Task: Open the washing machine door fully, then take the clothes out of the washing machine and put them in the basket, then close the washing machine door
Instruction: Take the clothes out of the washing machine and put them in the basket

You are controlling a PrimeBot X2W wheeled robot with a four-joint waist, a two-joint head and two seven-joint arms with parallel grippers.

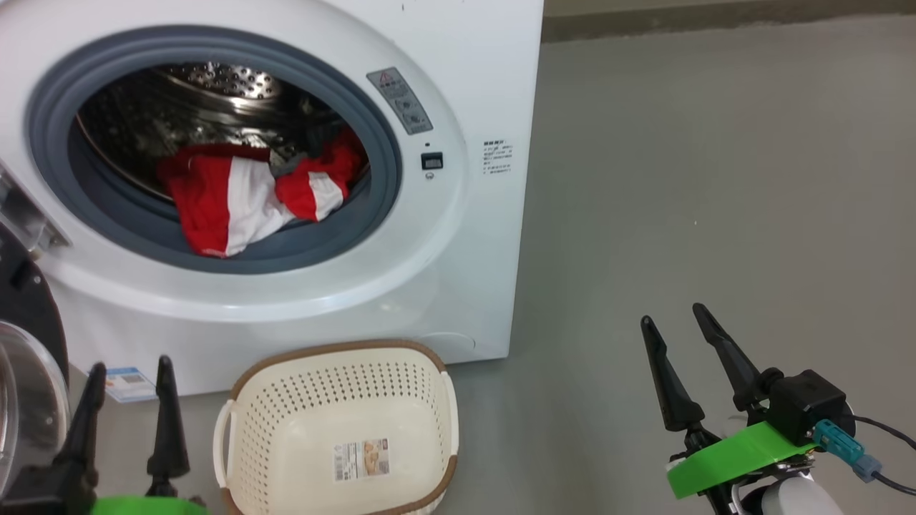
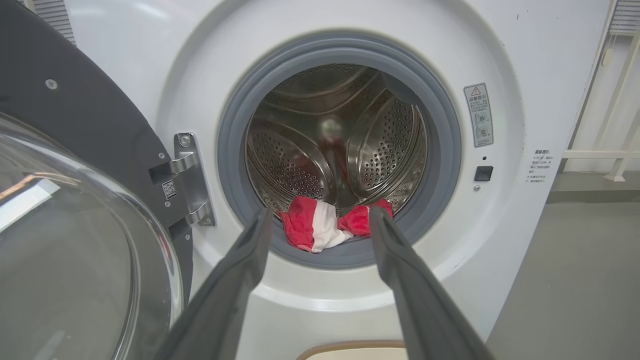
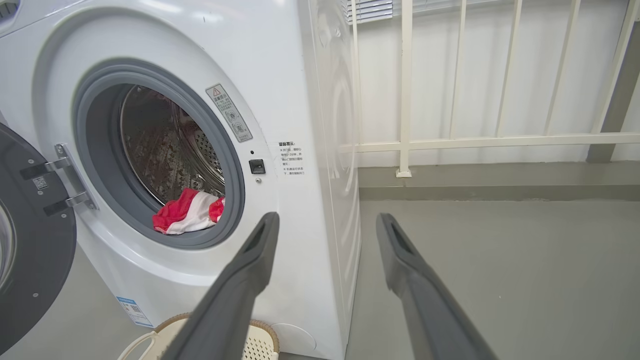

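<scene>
So the washing machine door (image 2: pixel 90 115) stands swung wide at my left, which I judge settles the first step; the step in hand is fetching the clothes (image 1: pixel 236 193). The red-and-white garment lies bunched at the front of the steel drum (image 2: pixel 385 145), one edge draped onto the grey rubber ring (image 1: pixel 384 172) of the washing machine (image 1: pixel 465 71). Both pincers are spread wide and hold nothing: my left pincer (image 1: pixel 130 368) points at the opening, and my right pincer (image 1: pixel 673 316) hangs over the floor (image 1: pixel 715 179), off to the machine's side. The basket (image 1: pixel 336 348) sits empty on the floor just below the opening. Next, I reckon, one pincer must reach in past the ring, close on a thick fold of cloth, and lift it clear of the lip.
</scene>
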